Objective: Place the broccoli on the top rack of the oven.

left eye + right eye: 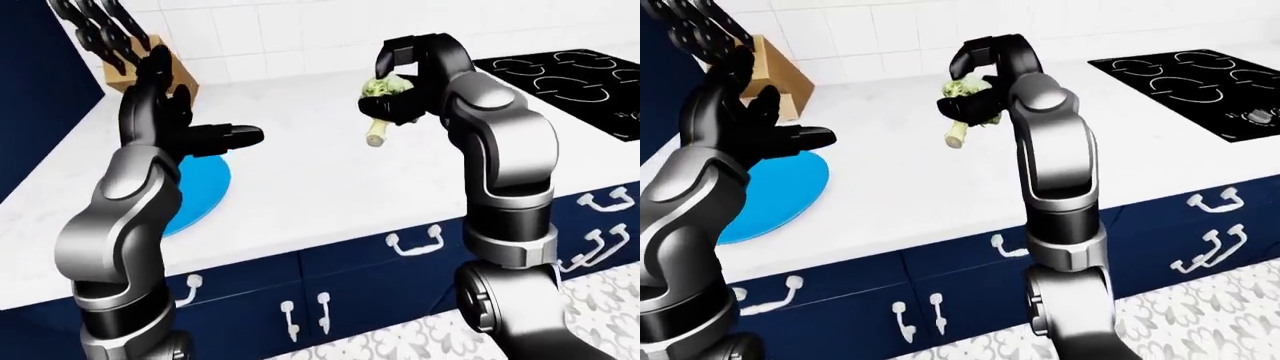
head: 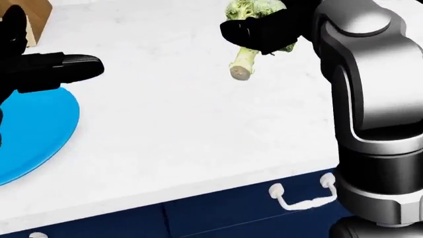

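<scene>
Right hand [image 2: 264, 30]: fingers wrapped around the broccoli's head, gripping it, raised off the worktop.
Broccoli [image 2: 246, 54]: held in the air above the white counter [image 2: 178, 124], pale stalk angled down and to the left, cut end showing; green florets partly hidden by the black fingers.
Left hand [image 1: 735, 124]: fingers spread, holding nothing; one finger points right, above the plate's far edge.
Blue plate [image 1: 200, 191]: flat on the counter at the left, under the left hand, bare.
Knife block [image 1: 775, 79]: far left on the counter by the tiled wall.
Cooktop [image 1: 1185, 82]: black, set in the counter far to the right, well apart from the broccoli.
Cabinets [image 1: 350, 277]: navy fronts with white handles beneath the counter.
</scene>
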